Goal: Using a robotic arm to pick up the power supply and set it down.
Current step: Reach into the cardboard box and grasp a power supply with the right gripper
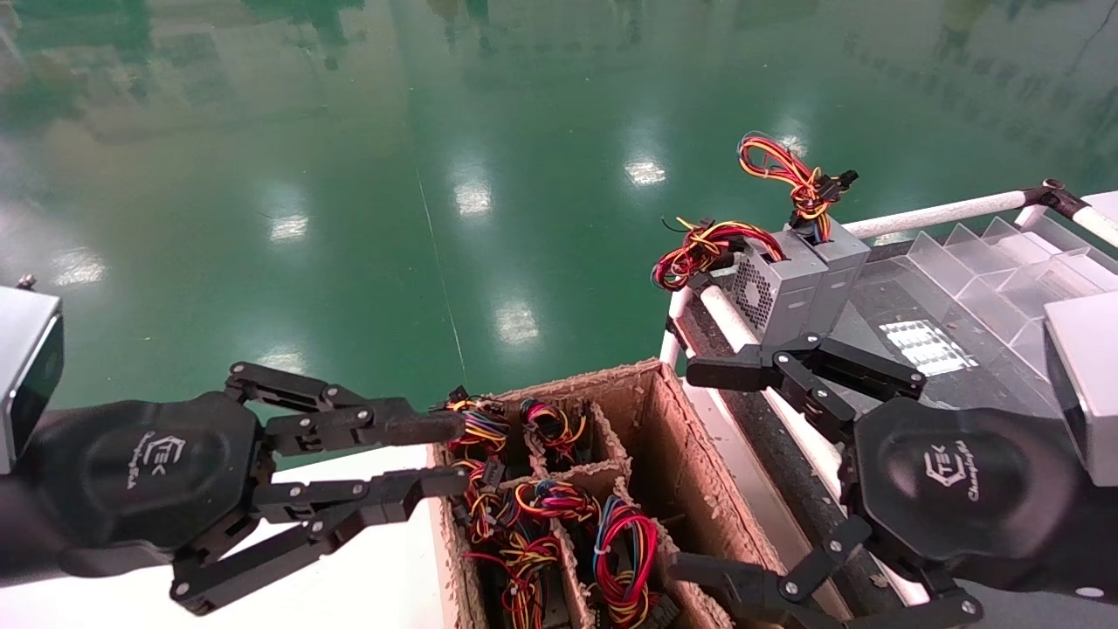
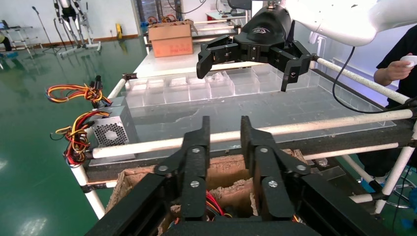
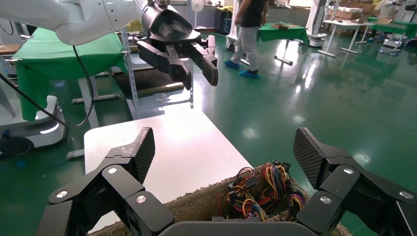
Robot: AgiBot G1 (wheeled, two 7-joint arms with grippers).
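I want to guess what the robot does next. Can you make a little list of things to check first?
1. Right gripper open wide: ok.
2. Left gripper nearly closed, nothing held: ok.
3. Power supplies with wire bundles in the cardboard box: ok.
4. Right gripper above the box's empty slot, not over a supply: not ok.
5. Free room on the rack beside the two grey boxes: ok.
6. Wires untangled: cannot tell.

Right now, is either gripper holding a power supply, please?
No: the left gripper is nearly closed and the right gripper is open, both empty above the cardboard box.
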